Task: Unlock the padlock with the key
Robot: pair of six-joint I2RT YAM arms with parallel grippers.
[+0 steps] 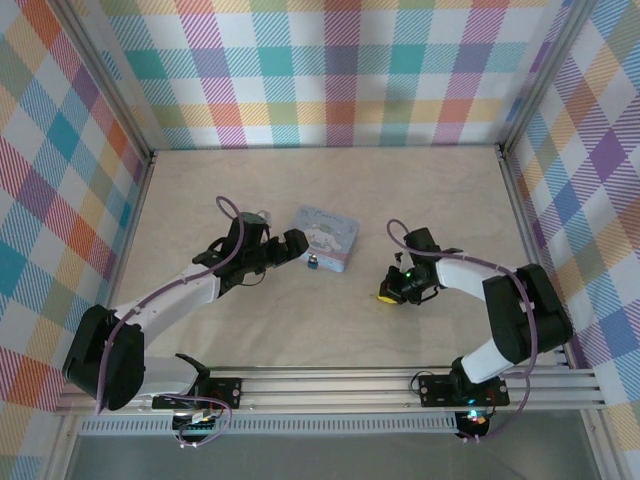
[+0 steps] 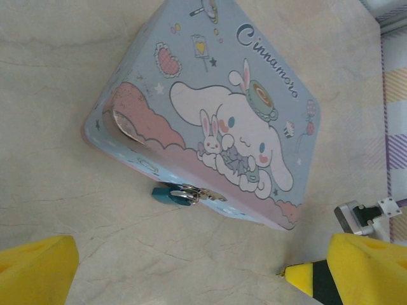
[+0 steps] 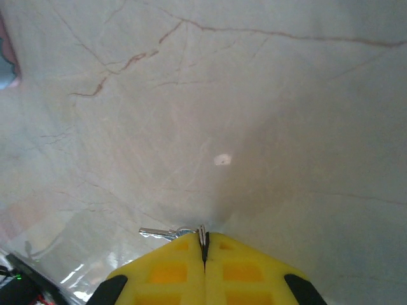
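At the right gripper (image 3: 205, 244): pressed together on the key (image 3: 164, 233), with thin metal caught in the seam between the yellow fingertips (image 3: 219, 254) and a silvery part sticking out to the left. Pinches only at the very tips, by my judgement to leave as much of the key free as possible for the padlock. Hard to tell from this low view which part of the key sits inside the pinch. Sits low over the table (image 3: 254, 95), well apart from the padlock.

At the left gripper (image 2: 200, 254): spread wide and holding nothing, one yellow finger at each bottom corner of the wrist view. Hovers near the front side of the tin box (image 2: 210, 108), not touching it. Seems placed so to steady the box or the padlock while the other arm brings the key.

As for the padlock (image 2: 168, 194): hangs by its thin shackle (image 2: 191, 194) from the latch at the front edge of the tin box, teal body resting on the table. Looks closed, so not yet unlocked. Next comes carrying the key across and lining it up, a fine job for so small a thing.
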